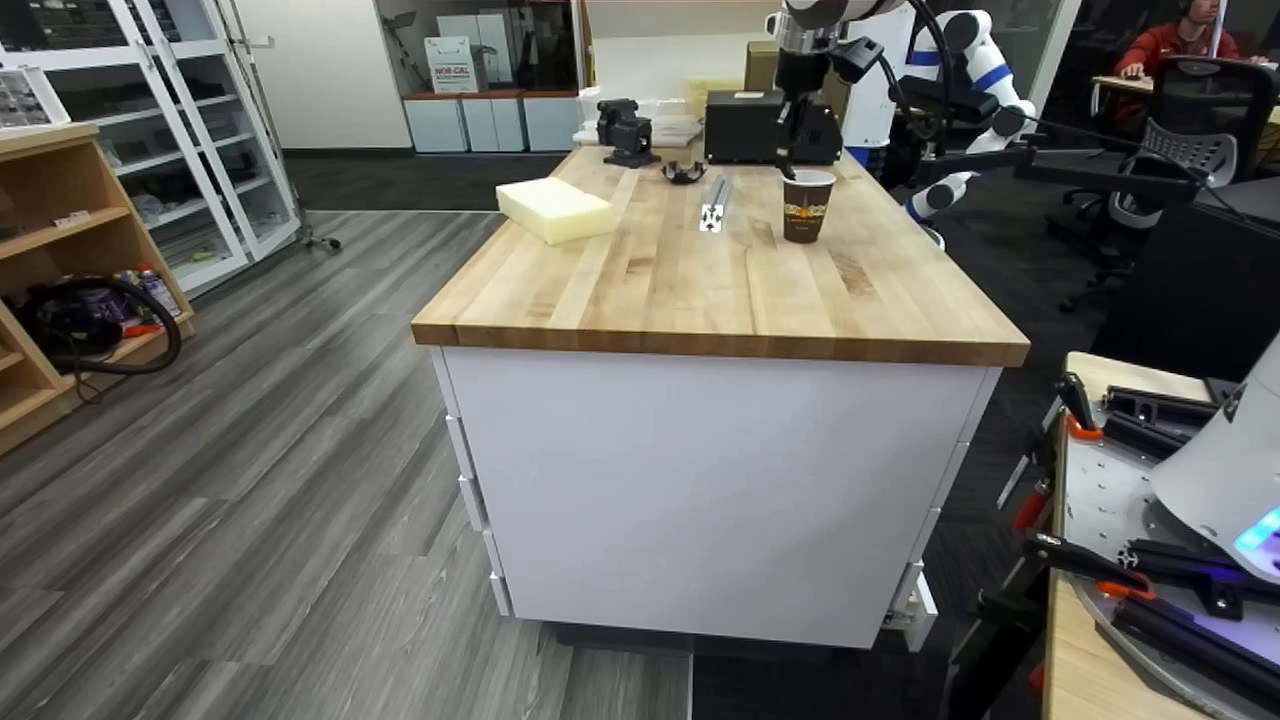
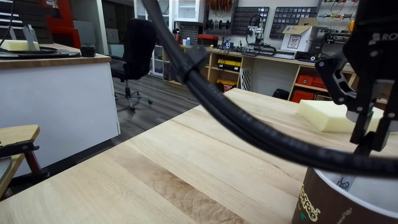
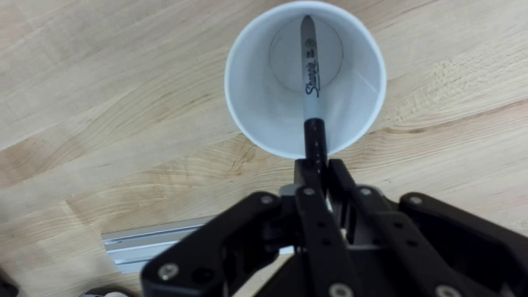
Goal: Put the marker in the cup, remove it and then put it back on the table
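The dark brown cup stands upright on the light wood table. It shows at the lower right of an exterior view, and its white inside faces the wrist view. The marker, a grey Sharpie with a black end, slants into the cup with its grey tip near the cup's floor. Its grey barrel also shows inside the cup in an exterior view. My gripper is shut on the marker's black end, just above the cup's rim. The gripper also shows in both exterior views.
A pale yellow foam block lies near the table's edge. A silver metal rail lies beside the cup; it also shows in the wrist view. A black vise and a black box stand farther back. A black cable hangs across an exterior view.
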Controlling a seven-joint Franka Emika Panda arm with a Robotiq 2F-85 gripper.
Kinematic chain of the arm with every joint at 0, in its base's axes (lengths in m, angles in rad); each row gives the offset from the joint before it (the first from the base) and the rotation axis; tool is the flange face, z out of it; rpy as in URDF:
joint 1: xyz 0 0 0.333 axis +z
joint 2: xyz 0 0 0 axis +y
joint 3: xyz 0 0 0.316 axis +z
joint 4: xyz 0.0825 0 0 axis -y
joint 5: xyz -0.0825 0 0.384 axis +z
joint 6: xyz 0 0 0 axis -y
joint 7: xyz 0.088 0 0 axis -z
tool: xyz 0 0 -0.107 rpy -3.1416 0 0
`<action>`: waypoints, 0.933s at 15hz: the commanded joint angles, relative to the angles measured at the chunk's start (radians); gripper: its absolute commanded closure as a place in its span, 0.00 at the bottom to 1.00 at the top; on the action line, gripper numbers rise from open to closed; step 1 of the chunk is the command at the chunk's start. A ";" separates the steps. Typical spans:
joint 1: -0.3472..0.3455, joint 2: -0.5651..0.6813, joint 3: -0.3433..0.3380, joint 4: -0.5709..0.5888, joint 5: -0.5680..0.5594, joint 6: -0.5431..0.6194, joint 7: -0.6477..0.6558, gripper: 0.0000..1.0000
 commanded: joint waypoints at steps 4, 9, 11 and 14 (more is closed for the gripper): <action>0.041 -0.080 -0.016 -0.065 -0.096 -0.048 0.092 0.97; 0.067 -0.116 -0.018 -0.092 -0.162 -0.076 0.145 0.97; 0.077 -0.129 -0.018 -0.102 -0.183 -0.079 0.162 0.97; 0.090 -0.145 -0.018 -0.116 -0.210 -0.081 0.182 0.97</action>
